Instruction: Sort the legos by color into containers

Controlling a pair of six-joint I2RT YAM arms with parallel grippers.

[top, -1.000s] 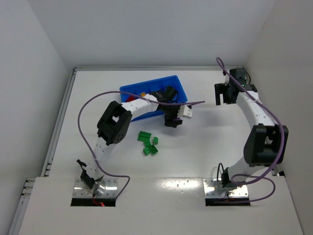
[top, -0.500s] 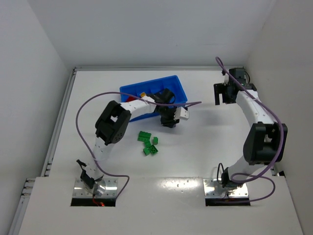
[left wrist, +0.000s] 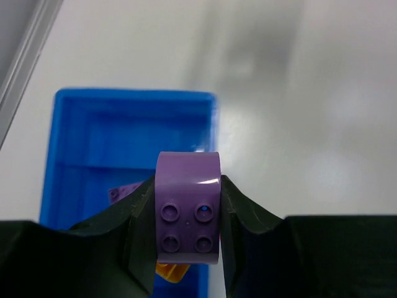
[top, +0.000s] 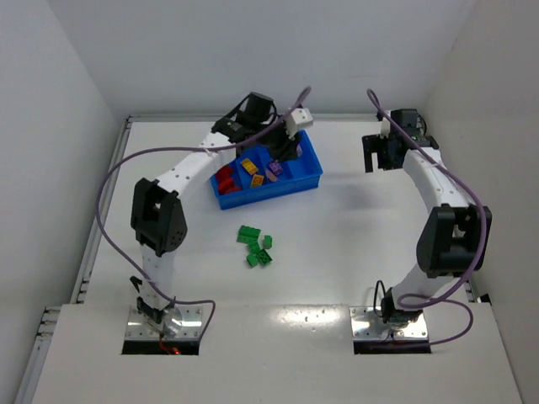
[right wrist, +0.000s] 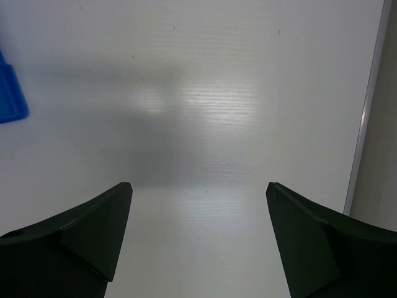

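The left hand (left wrist: 188,218) is clamped on a purple brick (left wrist: 188,205) — studs toward the wrist camera, a dark finger (left wrist: 144,230) pressed against each side. From above, the left hand (top: 284,150) hangs over the far side of the blue tray (top: 269,193), which sits slanted on the bench (top: 354,244). Reading the tray's compartments from the left, they hold red bricks (top: 226,178), yellow bricks (top: 250,167) and a second purple piece (top: 274,169). Which compartment lies straight beneath the held brick cannot be told. In the left wrist view the second purple piece shows to the left of the held one.

A cluster of green bricks (top: 255,246) lies on the bench in front of the tray, apart from it.

The right hand (right wrist: 198,186) has its fingers spread wide over the bench — only a corner of the tray shows at the left edge of its view. From above, the right hand (top: 376,154) sits to the right of the tray, well apart from it.
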